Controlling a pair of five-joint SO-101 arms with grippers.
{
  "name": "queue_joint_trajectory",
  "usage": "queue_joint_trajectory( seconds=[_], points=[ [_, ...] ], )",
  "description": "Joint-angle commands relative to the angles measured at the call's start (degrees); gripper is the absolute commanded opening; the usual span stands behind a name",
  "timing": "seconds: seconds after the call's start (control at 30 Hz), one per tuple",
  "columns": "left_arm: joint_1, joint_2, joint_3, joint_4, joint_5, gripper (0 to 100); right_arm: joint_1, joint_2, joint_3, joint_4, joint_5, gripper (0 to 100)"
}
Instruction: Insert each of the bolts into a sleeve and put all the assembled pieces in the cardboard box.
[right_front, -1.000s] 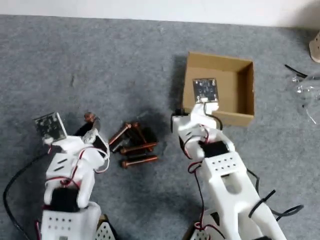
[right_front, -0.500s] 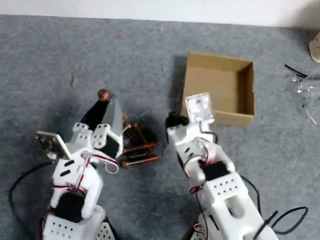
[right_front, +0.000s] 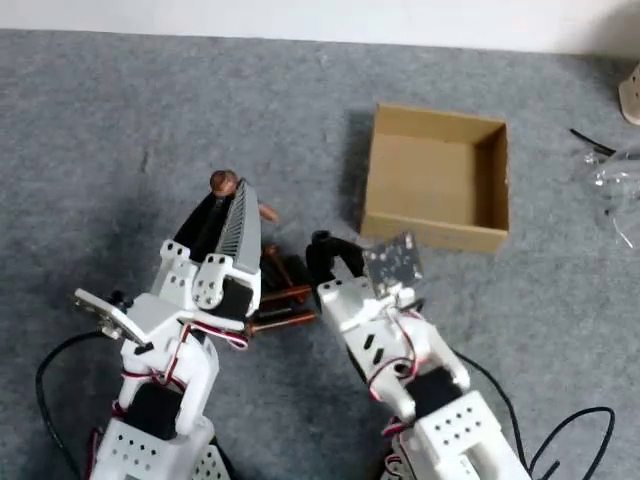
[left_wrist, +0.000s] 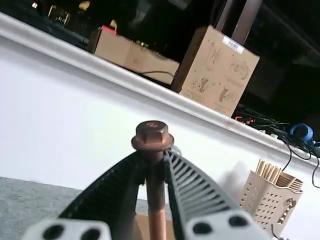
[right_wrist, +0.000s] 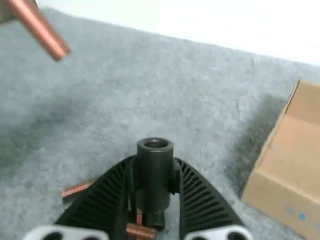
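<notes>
Copper bolt (left_wrist: 152, 136), clamped head-up in the left gripper (left_wrist: 156, 160), hangs tilted to the left of the black sleeve (right_wrist: 154, 185) that the right gripper (right_wrist: 154, 161) grasps upright, bore facing up, their axes not yet in line.

A copper bolt (left_wrist: 156, 192) stands head-up, pinched in the left tool (left_wrist: 155, 159). A black sleeve (right_wrist: 154, 175) stands upright in the right tool (right_wrist: 155, 167). Spare bolts (right_front: 290, 318) lie heaped between them, near the open cardboard box (right_front: 435, 232).
</notes>
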Motion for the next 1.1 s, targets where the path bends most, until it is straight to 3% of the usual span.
queue_joint_trajectory(
  seconds=[0.0,0.13,0.3,0.4,0.63,0.87,1.07],
  points=[
    [0.5,-0.6,-7.7,-1.4,0.4,1,-1.1,-7.3,0.9,0.0,1.1,0.4],
    [1.6,-0.6,-9.8,-1.1,0.4,1,-1.8,-15.4,2.2,7.3,8.2,0.4],
    [11.5,-0.6,-10.1,9.6,0.3,1,-4.5,-28.3,9.6,10.2,15.2,0.4],
    [14.0,-0.6,-10.2,11.3,0.1,1,-6.2,-28.4,13.3,10.3,16.5,0.4],
    [13.3,-0.6,-9.9,13.7,-0.1,1,-7.2,-28.5,13.9,10.2,16.9,0.4],
    [7.7,-0.6,-9.5,16.5,-0.1,1,-7.0,-28.5,13.8,10.2,16.9,0.4],
    [6.7,-0.6,-12.1,22.6,0.1,1,-7.0,-28.5,13.8,10.2,17.0,0.4]
  ],
)
